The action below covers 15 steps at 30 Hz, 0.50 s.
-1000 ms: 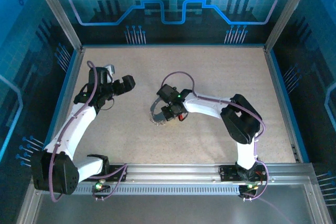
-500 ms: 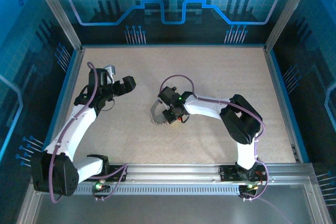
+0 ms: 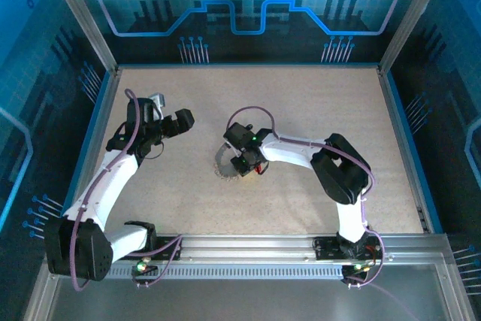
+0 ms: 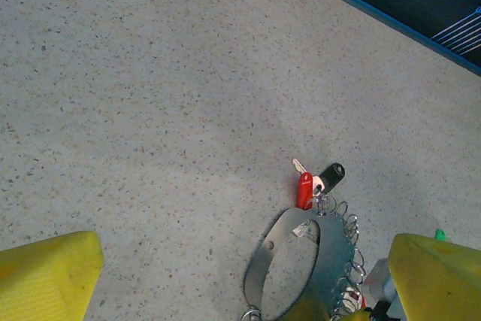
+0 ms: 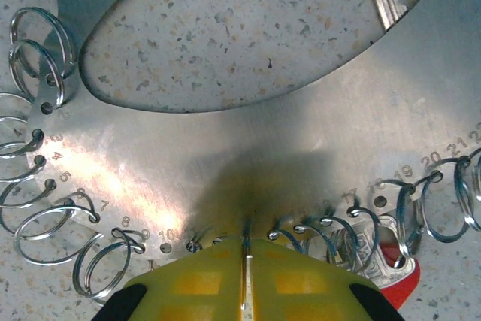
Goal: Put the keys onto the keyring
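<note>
The keyring (image 5: 301, 133) lies mid-table, with red and dark keys (image 4: 304, 189) at its right. The right gripper (image 5: 244, 276) has its fingertips closed together at the ringed rim (the left gripper (image 4: 240, 276) gapes wide, empty). Speckled beige table (image 3: 316, 95), blue walls (image 3: 240, 5).

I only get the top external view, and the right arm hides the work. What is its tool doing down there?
Observer: Right wrist view: the right tool has its yellow tips together at the ringed edge of the keyring, a numbered metal plate.
Operator: Any keys close by?
Observer: A red-headed key lies at that edge, beside those tips.
Operator: Others?
Observer: In the left wrist view, a second red key and a dark key lie together at the plate's tip.
</note>
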Tool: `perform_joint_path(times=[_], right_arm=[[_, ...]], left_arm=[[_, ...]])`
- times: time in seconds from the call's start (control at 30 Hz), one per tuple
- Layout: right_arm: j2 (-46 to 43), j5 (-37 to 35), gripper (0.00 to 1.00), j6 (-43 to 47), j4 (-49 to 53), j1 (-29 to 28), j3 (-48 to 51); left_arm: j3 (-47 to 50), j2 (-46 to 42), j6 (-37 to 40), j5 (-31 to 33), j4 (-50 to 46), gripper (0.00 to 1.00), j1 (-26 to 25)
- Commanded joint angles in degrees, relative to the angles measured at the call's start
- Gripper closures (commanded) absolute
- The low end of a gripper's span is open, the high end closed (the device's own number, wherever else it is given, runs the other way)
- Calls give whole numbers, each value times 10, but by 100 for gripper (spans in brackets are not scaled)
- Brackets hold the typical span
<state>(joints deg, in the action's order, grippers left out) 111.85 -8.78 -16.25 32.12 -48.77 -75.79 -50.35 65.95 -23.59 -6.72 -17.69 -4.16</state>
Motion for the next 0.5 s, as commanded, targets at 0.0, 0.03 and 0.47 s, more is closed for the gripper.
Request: perform_joint_path(times=[0.0, 0.03, 0.47], right_arm=[[21, 3, 89, -7, 34, -6, -15], [23, 4, 89, -7, 36, -6, -17], [-51, 1, 100, 33, 36, 0, -13]], left_arm=[[-2, 0, 10, 7, -6, 1, 4], [-1, -1, 10, 8, -6, 1, 4], [27, -23, 39, -109, 89, 2, 0]])
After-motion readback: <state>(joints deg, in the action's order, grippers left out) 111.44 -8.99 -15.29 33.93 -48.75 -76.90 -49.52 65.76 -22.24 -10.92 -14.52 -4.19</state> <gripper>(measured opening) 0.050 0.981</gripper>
